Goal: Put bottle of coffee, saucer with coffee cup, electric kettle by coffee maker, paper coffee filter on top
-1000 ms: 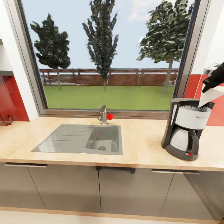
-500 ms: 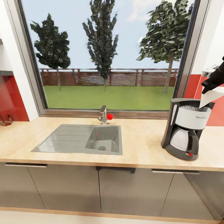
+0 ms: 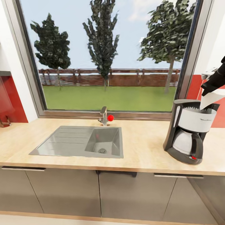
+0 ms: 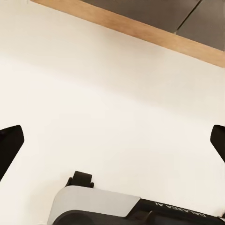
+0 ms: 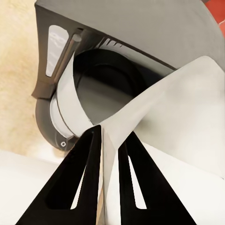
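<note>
The black coffee maker (image 3: 189, 131) with a white front panel and pale carafe stands at the right end of the light-wood countertop (image 3: 143, 147). My right gripper (image 3: 215, 82) hangs just above its top, shut on the white paper coffee filter (image 3: 208, 99), whose lower tip reaches the maker's rim. In the right wrist view the two black fingers (image 5: 86, 183) pinch a fold of the filter (image 5: 178, 108) over the coffee maker's (image 5: 140, 33) open round basket. My left gripper (image 4: 112, 140) stands open and empty above pale floor. The bottle, saucer, cup and kettle are out of view.
A grey sink (image 3: 79, 141) with a drainboard is set into the counter's middle, with a faucet (image 3: 104, 115) carrying a red knob behind it. A large window fills the back wall. Grey cabinet fronts (image 3: 125, 197) run below the counter, and bare worktop lies between sink and coffee maker.
The head view has shifted slightly, so everything sits a little differently in the picture. My right gripper still holds the filter over the coffee maker's top, with hardly any visible move.
</note>
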`<state>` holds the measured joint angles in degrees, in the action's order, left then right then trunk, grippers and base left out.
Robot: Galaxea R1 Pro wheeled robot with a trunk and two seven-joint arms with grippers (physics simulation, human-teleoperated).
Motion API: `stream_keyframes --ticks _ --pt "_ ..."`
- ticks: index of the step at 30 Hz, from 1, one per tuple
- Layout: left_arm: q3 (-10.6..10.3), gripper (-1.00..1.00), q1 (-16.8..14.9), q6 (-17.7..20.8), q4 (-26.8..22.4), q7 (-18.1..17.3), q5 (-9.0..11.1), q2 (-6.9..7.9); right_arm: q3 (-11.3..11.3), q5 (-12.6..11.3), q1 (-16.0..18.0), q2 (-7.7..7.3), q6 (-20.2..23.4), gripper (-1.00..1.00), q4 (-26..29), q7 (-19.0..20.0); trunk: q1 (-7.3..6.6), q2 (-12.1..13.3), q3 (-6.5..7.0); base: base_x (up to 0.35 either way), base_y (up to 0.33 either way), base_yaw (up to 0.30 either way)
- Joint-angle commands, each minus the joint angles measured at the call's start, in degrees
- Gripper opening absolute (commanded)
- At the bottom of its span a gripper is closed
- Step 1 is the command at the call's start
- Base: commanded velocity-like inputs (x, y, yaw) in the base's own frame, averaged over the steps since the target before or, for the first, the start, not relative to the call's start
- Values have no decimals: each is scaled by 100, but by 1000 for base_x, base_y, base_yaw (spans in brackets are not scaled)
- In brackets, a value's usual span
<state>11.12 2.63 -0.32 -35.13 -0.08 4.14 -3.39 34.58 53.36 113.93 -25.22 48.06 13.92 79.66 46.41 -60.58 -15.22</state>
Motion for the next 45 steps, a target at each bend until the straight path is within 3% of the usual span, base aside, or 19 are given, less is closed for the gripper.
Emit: stream_keyframes --ticks 1,25,27,45 --pt "10 100 1 -3 -9 -1 43 -4 -21 53 -4 -1 72 -100 14 41 2 -3 -6 92 0 0" --pt "6 100 1 -3 -9 -1 43 -4 -29 70 -121 -9 72 -100 22 -100 2 -3 -6 38 0 0" --pt "25 100 1 -46 6 -1 51 -68 -70 50 -186 37 93 -100 6 -21 2 -3 -6 0 0 0" --pt "29 100 1 -44 6 -1 58 -77 -79 43 -180 29 77 -100 27 61 2 -3 -6 0 0 0"
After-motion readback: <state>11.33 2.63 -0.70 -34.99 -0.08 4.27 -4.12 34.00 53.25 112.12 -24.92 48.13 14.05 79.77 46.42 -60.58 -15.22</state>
